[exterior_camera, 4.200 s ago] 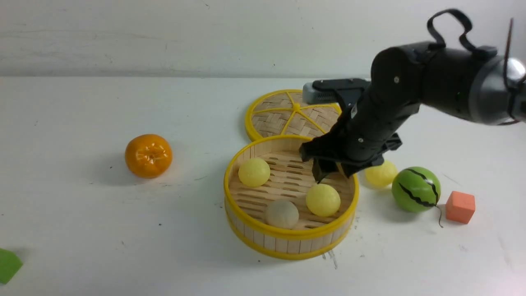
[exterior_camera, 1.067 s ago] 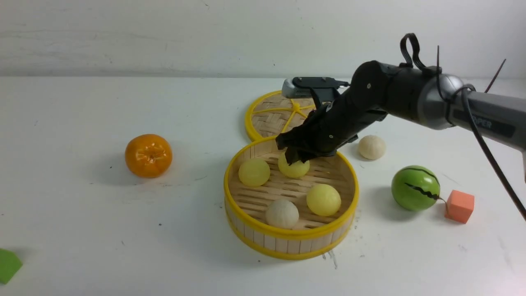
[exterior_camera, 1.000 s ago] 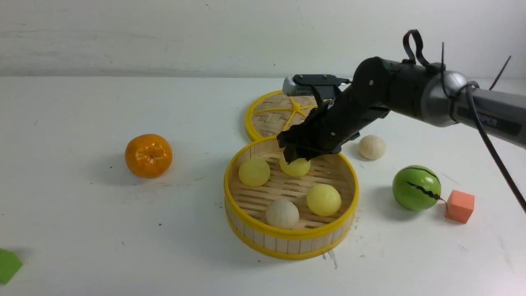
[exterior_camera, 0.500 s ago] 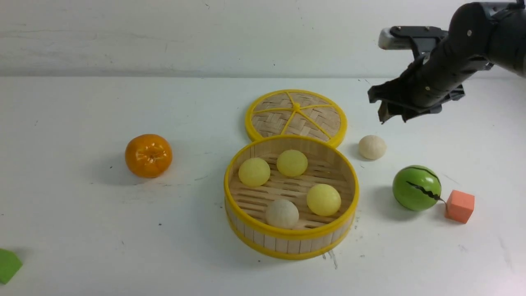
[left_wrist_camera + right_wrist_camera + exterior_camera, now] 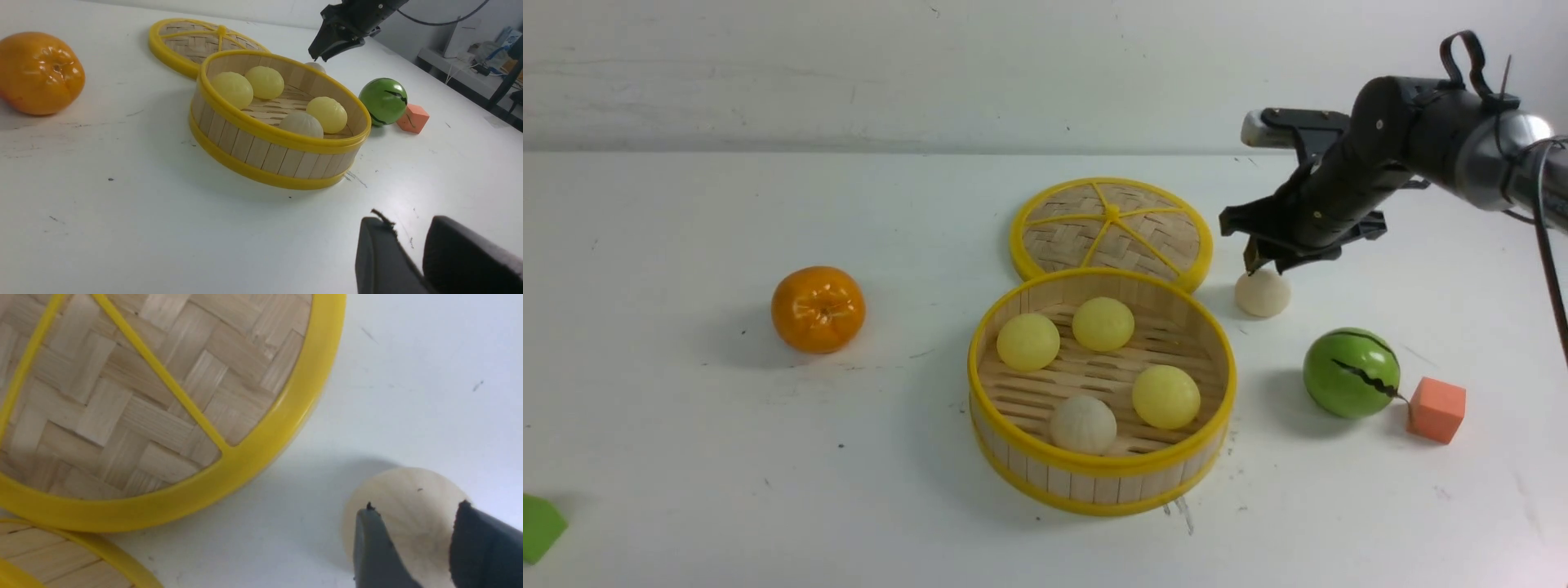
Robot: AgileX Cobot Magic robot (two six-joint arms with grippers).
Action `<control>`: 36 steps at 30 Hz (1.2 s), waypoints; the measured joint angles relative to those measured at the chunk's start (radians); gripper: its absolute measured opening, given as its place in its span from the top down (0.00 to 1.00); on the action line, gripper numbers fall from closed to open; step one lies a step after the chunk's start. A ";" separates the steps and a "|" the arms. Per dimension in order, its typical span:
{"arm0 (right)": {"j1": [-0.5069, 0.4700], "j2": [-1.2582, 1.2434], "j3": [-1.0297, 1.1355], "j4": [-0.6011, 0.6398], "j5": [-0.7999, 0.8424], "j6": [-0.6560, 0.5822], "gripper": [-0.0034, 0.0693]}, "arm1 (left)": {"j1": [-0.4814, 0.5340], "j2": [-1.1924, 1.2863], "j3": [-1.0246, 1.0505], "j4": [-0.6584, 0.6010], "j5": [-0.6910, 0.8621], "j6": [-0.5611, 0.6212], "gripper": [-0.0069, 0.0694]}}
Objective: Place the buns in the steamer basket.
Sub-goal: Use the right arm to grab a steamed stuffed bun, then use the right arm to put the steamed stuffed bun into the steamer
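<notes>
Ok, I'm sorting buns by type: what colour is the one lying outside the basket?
The bun is off-white, clearest in the right wrist view.

From the left wrist, the steamer basket [image 5: 261, 153] hides most of the loose bun [image 5: 318, 66].

The black, grey-jointed right arm [image 5: 1437, 131] was stretched forward from the right side, its wrist bent downward. Its black two-fingered right gripper [image 5: 1262, 263] pointed down, jaws parted and gripping nothing. The black two-fingered left gripper [image 5: 408, 220], seen only from its own wrist, was held well above the table, fingers a narrow slit apart, empty.
</notes>
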 joint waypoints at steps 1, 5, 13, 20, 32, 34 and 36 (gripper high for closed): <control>0.000 0.004 0.000 -0.001 0.000 0.000 0.58 | 0.000 0.000 0.000 0.000 0.000 0.000 0.69; 0.000 0.019 -0.002 -0.028 -0.027 0.000 0.58 | 0.000 0.000 0.000 0.000 0.001 0.000 0.68; 0.000 0.029 -0.007 -0.030 -0.036 0.000 0.64 | 0.000 0.000 0.000 0.000 0.002 0.000 0.67; 0.000 0.031 -0.007 -0.030 -0.040 -0.021 0.92 | 0.000 0.000 0.000 0.000 0.002 0.000 0.66; 0.001 -0.112 -0.007 -0.004 0.102 -0.092 0.95 | 0.000 0.000 0.000 0.000 0.002 0.000 0.65; 0.011 -0.175 -0.007 0.048 0.182 -0.124 0.95 | 0.000 0.000 0.000 0.000 0.002 0.000 0.65; 0.031 -0.215 0.002 0.084 0.227 -0.142 0.95 | 0.000 0.000 0.000 0.000 0.002 0.000 0.65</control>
